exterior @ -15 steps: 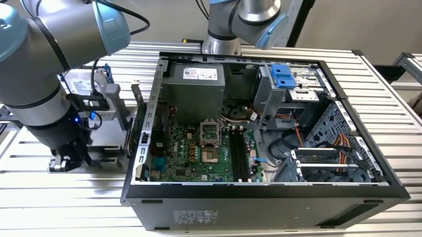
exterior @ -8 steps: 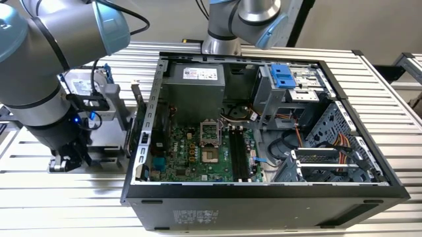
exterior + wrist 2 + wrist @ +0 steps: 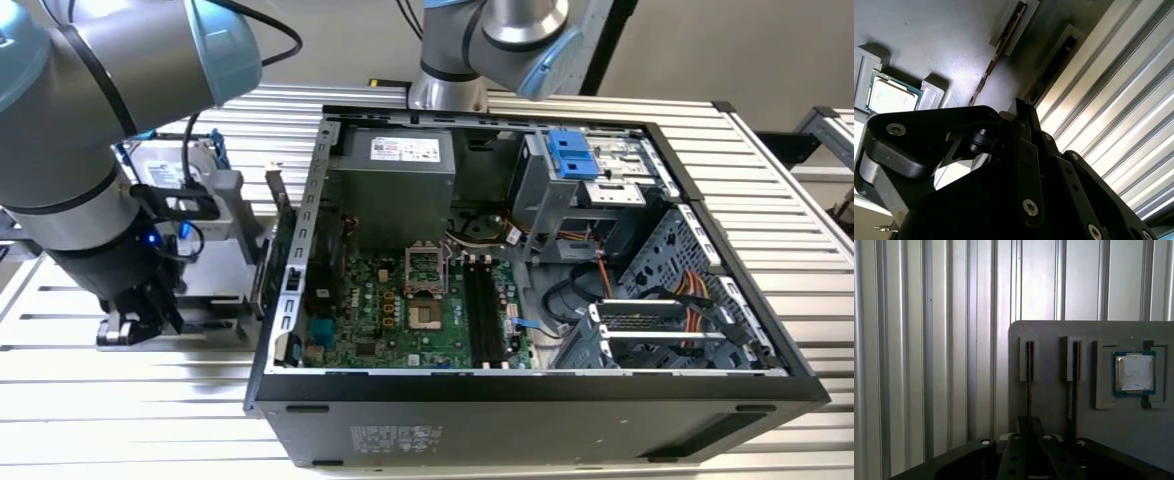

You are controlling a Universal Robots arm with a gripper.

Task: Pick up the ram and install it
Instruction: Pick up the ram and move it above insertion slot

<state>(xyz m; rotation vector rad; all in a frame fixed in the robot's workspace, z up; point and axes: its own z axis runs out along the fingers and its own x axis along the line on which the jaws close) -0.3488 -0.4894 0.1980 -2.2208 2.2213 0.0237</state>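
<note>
Scene: ribbed aluminium bench (image 3: pixel 134 430) w/ an open black metal PC case (image 3: pixel 534 425) lying on it. A grey-and-blue robot arm (image 3: pixel 80 200) reaches down outside the case, at the exterior view's left.

Tool, exterior view: black linkage tool (image 3: pixel 134 325) points down at a flat grey plastic holder tray (image 3: pixel 214 300) that lies on the bench just beside the case wall.

Ram: long, thin circuit-board stick, the ram (image 3: pixel 1028 390), stands on edge in a narrow slot of the tray (image 3: pixel 1054 335). It is seen edge-on as a dark line in the first wrist view.

Ram vs tool: the ram runs straight into the tip of the tool (image 3: pixel 1029 424) and sits dead in line w/ it.

Tool state: cannot tell whether it clamps the ram or only sits over it.

Second stick: another thin board stick (image 3: pixel 1072 395) stands on edge in the next slot, just beside the tool. In the second wrist view this stick (image 3: pixel 996 55) shows a brownish notched edge and passes beside the tool (image 3: pixel 1025 107).

Processor: small square silver processor chip w/ green rim (image 3: pixel 1134 371) lies in a pocket of the same tray, beyond the second stick from the ram.

Case interior: green motherboard (image 3: pixel 387 310) w/ long black slots (image 3: pixel 481 310), well apart from the tool and separated from it by the case wall.
</note>
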